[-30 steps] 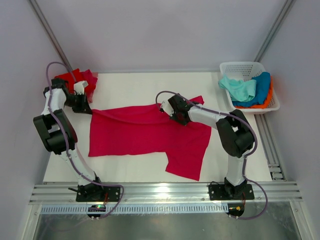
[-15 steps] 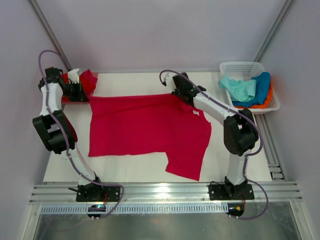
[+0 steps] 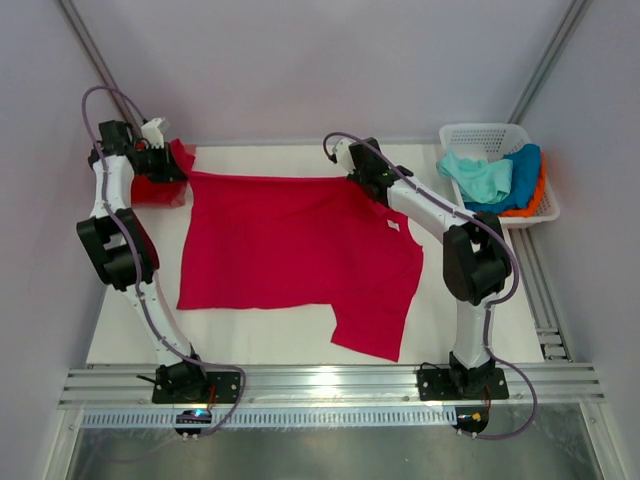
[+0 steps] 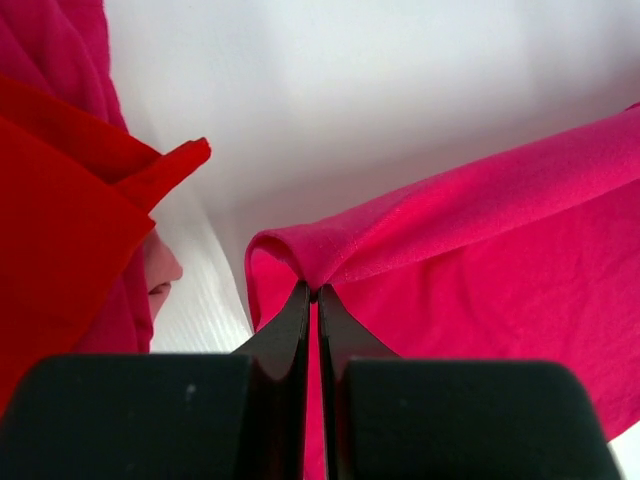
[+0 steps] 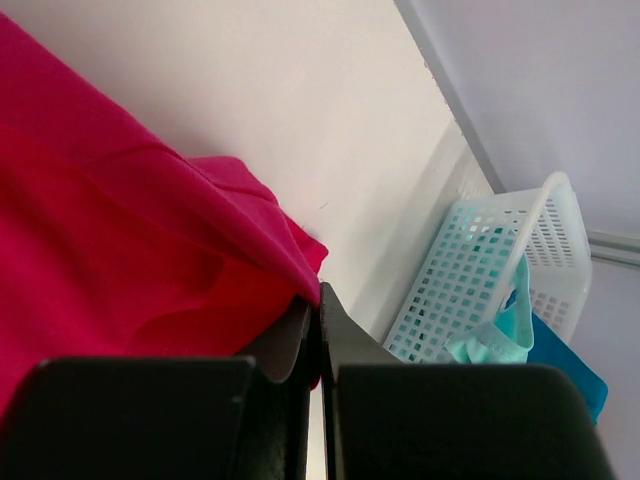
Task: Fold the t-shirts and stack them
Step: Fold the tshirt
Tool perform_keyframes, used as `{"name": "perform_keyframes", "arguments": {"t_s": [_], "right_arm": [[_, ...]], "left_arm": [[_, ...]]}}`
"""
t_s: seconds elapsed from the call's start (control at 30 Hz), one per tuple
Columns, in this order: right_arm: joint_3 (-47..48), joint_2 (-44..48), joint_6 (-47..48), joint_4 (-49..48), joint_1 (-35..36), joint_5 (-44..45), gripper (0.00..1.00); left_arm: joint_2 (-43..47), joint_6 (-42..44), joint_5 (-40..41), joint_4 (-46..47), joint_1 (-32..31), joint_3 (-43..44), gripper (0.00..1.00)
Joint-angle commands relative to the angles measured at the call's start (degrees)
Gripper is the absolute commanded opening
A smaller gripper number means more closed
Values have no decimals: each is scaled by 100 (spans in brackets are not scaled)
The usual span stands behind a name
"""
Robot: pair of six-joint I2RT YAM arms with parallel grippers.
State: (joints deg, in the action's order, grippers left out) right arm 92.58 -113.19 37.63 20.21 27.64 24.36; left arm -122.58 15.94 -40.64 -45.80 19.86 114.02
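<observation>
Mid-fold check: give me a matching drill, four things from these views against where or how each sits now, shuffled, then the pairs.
1. crimson-pink t-shirt
2. red t-shirt
3. mint-green t-shirt
4. left tool

A. in the white basket
B. shut on a crimson-pink edge
C. spread out with its far edge held up
D. bunched at the far left

Pairs: 1-C, 2-D, 3-A, 4-B

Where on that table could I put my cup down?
Bare table runs along the near edge in front of the pink shirt, and in a strip between that shirt and the basket. A band lies behind it by the back wall. The far left corner is crowded with the red shirt and the left hand.
</observation>
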Motion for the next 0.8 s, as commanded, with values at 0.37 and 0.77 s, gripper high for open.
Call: {"name": "perform_keyframes", "arguments": {"t_s": [0.37,0.77], "right_arm": [[-521,666,-71,62,-83,113,3],[-214,455,-300,256,-74,-107,3]], "left_arm": [[-12,59,469,1202,-52,-72,2],[692,-619,1550,2708,-43,-925,6]]}}
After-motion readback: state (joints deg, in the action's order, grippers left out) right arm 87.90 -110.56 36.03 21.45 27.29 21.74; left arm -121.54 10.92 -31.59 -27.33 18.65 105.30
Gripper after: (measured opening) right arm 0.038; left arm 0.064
